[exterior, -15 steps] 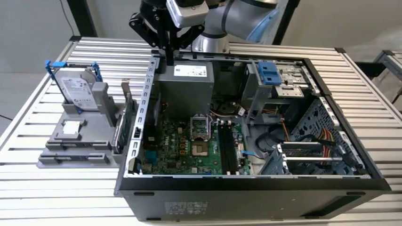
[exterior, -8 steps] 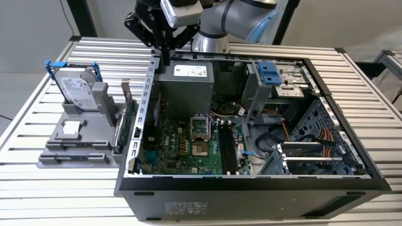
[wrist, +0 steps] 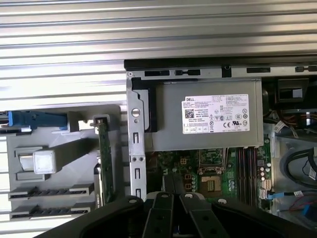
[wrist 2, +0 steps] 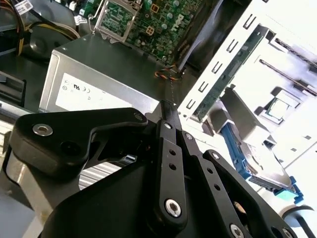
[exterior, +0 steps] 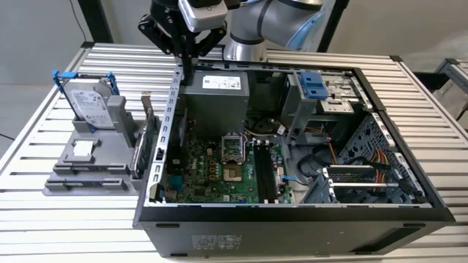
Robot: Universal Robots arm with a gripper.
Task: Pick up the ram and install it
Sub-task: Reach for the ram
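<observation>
The gripper [exterior: 188, 75] hangs close above the side wall of the open computer case [exterior: 292, 218], at its back corner beside the grey power supply [exterior: 216, 98]. Its fingertips [wrist: 168, 184] are together, with nothing seen between them. The arm is cut off by the upper edge of the exterior view.

Where the ram is cannot be told for sure. The two notched slots [wrist: 52, 191] of the grey stand [exterior: 66, 185] show only dark strips, and the long memory sockets [exterior: 264, 172] on the motherboard [exterior: 197, 175] are too dark to tell whether one is filled.

On the stand a hard drive [exterior: 91, 107] in a blue frame stands upright, and a green card [exterior: 146, 148] stands on edge just beside the case wall. In the first wrist view the gripper's black body covers the near part of the motherboard. In the second wrist view the stand side is washed out by glare.
</observation>
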